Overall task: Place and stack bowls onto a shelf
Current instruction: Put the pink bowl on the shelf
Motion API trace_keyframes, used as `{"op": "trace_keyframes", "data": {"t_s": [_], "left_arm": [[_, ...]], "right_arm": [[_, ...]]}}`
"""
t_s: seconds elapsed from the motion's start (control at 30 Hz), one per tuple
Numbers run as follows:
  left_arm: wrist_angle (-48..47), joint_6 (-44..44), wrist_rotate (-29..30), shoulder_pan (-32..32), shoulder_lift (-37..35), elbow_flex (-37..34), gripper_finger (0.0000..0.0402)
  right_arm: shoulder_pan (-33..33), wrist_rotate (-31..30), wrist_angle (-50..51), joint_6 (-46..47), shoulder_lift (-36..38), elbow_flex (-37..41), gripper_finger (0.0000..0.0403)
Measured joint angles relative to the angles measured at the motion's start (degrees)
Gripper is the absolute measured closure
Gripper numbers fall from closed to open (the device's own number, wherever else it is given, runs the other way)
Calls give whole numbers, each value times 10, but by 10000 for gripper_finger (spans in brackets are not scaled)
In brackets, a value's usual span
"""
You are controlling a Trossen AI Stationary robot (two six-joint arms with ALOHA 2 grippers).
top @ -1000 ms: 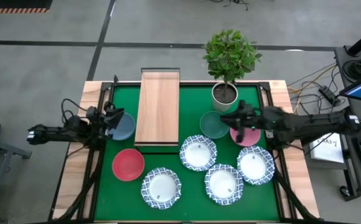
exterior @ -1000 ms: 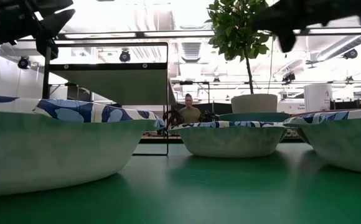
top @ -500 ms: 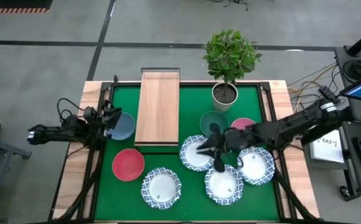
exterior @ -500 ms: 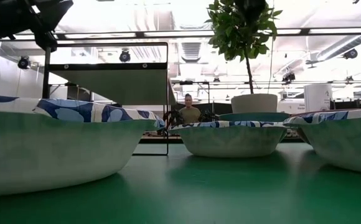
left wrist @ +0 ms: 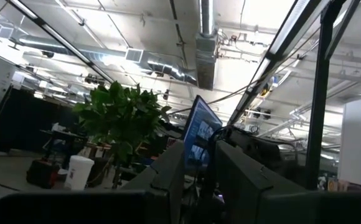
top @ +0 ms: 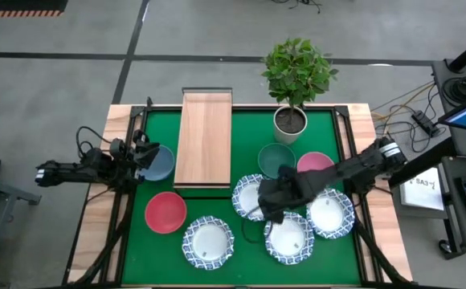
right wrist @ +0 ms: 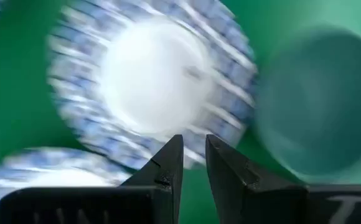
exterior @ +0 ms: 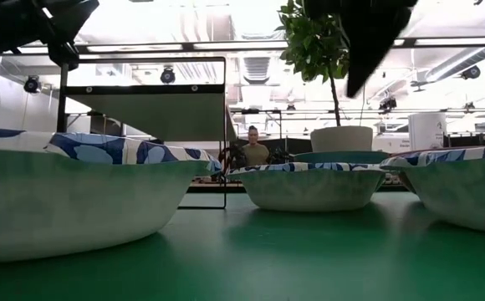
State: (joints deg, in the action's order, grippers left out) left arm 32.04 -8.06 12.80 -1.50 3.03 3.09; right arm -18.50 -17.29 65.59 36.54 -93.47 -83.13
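My right gripper (top: 271,205) hangs pointing down over the middle of the green mat. Its fingers (right wrist: 168,163) stand open by a narrow gap with nothing between them, above the rim of a white bowl with a blue patterned rim (right wrist: 149,81). That bowl (top: 253,195) rests on the mat beside the teal bowl (top: 276,160) and the pink bowl (top: 316,161). The shelf (top: 205,138) is a long wood board at the far left of the mat. My left gripper (top: 142,154) waits at the left edge, next to the blue bowl (top: 161,164).
Three more white patterned bowls (top: 208,242), (top: 288,238), (top: 330,213) and a red bowl (top: 165,211) sit along the mat's near side. A potted plant (top: 291,119) stands at the far edge, right of the shelf. A person (exterior: 254,150) sits in the room beyond.
My right gripper has swung from over the pink bowl by the plant toward the table's near left, out over the white bowls in the middle. It has tipped from roughly level to pointing steeply down. The bowls have stayed in place.
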Motion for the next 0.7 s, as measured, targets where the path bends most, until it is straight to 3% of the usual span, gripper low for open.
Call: {"op": "trace_keyframes", "data": {"t_s": [0.1, 0.23, 0.37, 0.53, 0.7], "left_arm": [[0, 0, 0, 0, 0, 0, 327], [1, 0, 0, 0, 0, 0, 327], [1, 0, 0, 0, 0, 0, 327], [1, 1, 0, 0, 0, 0, 327], [1, 1, 1, 0, 0, 0, 327]], "right_arm": [[24, -12, 48, -9, -15, -4, 344], [53, -4, 47, -90, -24, 0, 344], [75, 44, 86, -131, -17, 0, 344], [104, 79, 186, -63, 34, 12, 344], [130, 99, 183, 35, 132, 76, 344]]}}
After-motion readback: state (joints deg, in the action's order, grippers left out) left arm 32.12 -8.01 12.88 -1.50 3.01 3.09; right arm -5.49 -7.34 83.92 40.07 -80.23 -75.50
